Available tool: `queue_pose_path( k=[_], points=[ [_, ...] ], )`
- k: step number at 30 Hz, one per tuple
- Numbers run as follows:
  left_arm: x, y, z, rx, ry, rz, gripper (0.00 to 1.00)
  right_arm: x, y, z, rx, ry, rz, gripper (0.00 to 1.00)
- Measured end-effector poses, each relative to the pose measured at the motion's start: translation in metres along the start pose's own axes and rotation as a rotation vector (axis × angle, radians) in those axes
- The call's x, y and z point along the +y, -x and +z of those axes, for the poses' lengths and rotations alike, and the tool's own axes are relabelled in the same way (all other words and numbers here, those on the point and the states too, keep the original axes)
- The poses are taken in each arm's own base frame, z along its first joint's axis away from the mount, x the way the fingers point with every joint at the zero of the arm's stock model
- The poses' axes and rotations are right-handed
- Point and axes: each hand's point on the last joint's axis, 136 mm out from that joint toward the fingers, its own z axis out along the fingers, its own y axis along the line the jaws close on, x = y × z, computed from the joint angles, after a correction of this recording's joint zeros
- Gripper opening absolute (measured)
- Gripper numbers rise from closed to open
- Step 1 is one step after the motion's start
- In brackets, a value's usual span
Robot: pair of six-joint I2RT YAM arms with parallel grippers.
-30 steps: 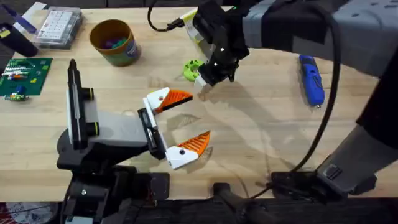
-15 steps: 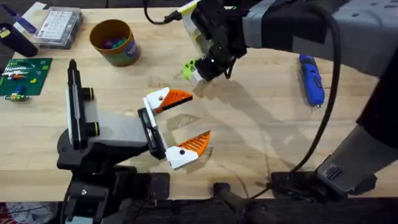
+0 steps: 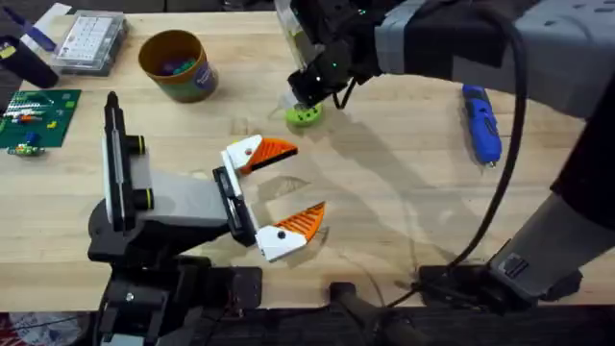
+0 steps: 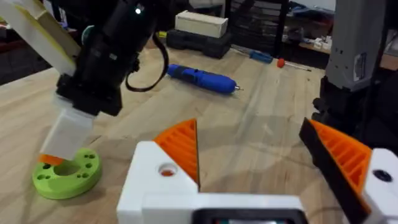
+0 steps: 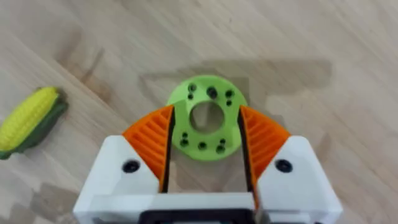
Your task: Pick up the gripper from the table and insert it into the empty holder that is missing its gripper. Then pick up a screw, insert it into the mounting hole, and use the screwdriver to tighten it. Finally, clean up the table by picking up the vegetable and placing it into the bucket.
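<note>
Surface: light wooden table (image 3: 384, 192), plank grain visible.
Green disc (image 5: 208, 118): a holed lime ring lying flat on the table; bracketed by the right gripper (image 5: 205, 140), pads close on both sides, contact cannot be told.
Corn (image 5: 28, 118): lying near the disc, not yet binned.
Screwdriver (image 3: 481, 122): untouched, well apart.
Bucket (image 3: 176, 64): upright at the far left.
Left gripper (image 3: 274, 197): jaws spread wide, nothing held.
Progress: judged early; screw, tightening and cleanup left.
</note>
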Motion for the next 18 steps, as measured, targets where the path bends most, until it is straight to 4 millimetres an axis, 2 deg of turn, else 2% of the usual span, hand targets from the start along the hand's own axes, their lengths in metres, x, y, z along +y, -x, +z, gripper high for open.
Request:
queue_pose_path(
  k=[6, 18],
  points=[
    [0.000, 0.000, 0.000, 0.000, 0.000, 0.000, 0.990, 0.000, 0.018, -0.001, -0.072, 0.000, -0.004, 0.572],
    [0.000, 0.000, 0.000, 0.000, 0.000, 0.000, 0.990, 0.000, 0.012, 0.002, -0.052, 0.000, -0.003, 0.572]
  ],
)
